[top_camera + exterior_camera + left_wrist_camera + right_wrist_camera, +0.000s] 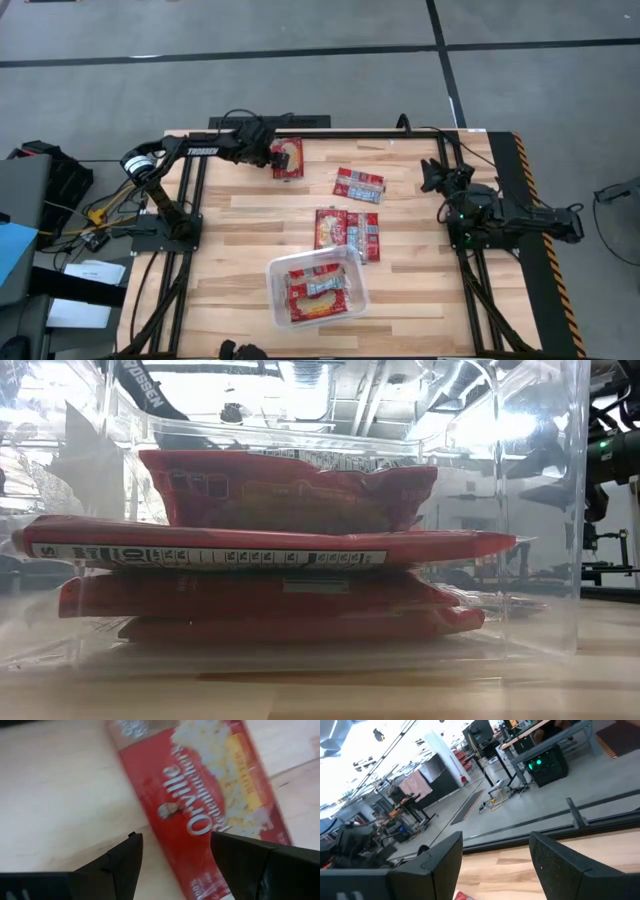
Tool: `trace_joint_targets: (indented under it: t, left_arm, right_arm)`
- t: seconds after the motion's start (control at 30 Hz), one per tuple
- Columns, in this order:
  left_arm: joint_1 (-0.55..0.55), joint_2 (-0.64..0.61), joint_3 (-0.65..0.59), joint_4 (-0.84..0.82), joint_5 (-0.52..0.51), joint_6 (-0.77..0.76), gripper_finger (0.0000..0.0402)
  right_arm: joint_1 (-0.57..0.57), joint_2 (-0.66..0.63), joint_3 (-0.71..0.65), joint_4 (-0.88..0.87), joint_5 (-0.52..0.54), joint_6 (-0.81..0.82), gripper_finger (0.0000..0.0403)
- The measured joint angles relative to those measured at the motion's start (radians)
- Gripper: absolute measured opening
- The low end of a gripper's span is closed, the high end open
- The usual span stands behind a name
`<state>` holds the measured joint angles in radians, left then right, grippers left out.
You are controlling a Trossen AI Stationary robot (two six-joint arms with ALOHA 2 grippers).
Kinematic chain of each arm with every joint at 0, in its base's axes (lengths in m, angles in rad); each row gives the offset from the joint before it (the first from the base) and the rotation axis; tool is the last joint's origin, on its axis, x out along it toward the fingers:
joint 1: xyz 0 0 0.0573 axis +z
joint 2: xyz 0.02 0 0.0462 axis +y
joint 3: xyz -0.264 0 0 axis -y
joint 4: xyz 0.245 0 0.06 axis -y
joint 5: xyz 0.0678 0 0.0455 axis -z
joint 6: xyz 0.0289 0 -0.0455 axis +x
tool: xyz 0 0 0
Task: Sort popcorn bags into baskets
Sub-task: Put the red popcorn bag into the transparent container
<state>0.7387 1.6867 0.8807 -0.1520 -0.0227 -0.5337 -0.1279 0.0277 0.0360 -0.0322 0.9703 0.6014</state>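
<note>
The popcorn bag (pixel 200 805) lies flat on the desk (pixel 240 260) near its far edge, under my left gripper (pixel 175 860), which is partly open with nothing in it. Flat as it is, my fingers may slide over it or push it off the edge. My right gripper (pixel 495 865) waits released at the right side, and the basket (pixel 352 268) already holds several bags.

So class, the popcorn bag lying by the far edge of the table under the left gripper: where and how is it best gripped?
Probably from straight above, across its narrow width. The popcorn bag lies flat on the table, apart from the others, and the left gripper hovers open over it, one finger to either side of a long edge. Closing on that edge may also work.
</note>
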Motion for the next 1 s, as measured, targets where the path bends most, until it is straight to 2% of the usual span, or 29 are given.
trace_joint_targets:
  t: [0.13,0.3,0.43,0.53,0.73,1.0]
  left_arm:
    - [0.000,0.011,-0.025,0.063,0.019,-0.042,0.0220]
    - [-0.002,0.077,-0.030,0.167,0.103,-0.097,0.0220]
    - [-0.008,0.126,-0.025,0.174,0.098,-0.136,0.0213]
    - [-0.009,0.141,-0.024,0.183,0.090,-0.140,0.0175]
    - [-0.012,0.144,-0.025,0.181,0.103,-0.131,0.0023]
    - [-0.035,0.108,-0.030,0.154,0.217,-0.158,0.0002]
  right_arm:
    - [-0.016,0.000,0.000,0.000,0.000,0.000,0.0255]
    - [-0.025,0.000,0.000,-0.001,-0.001,0.000,0.0255]
    - [-0.025,0.000,0.000,-0.001,-0.002,0.001,0.0255]
    - [-0.025,0.000,0.000,-0.002,-0.001,0.001,0.0255]
    - [-0.025,0.000,0.000,-0.003,-0.001,0.000,0.0255]
    - [-0.025,0.000,0.000,-0.003,-0.001,0.000,0.0255]
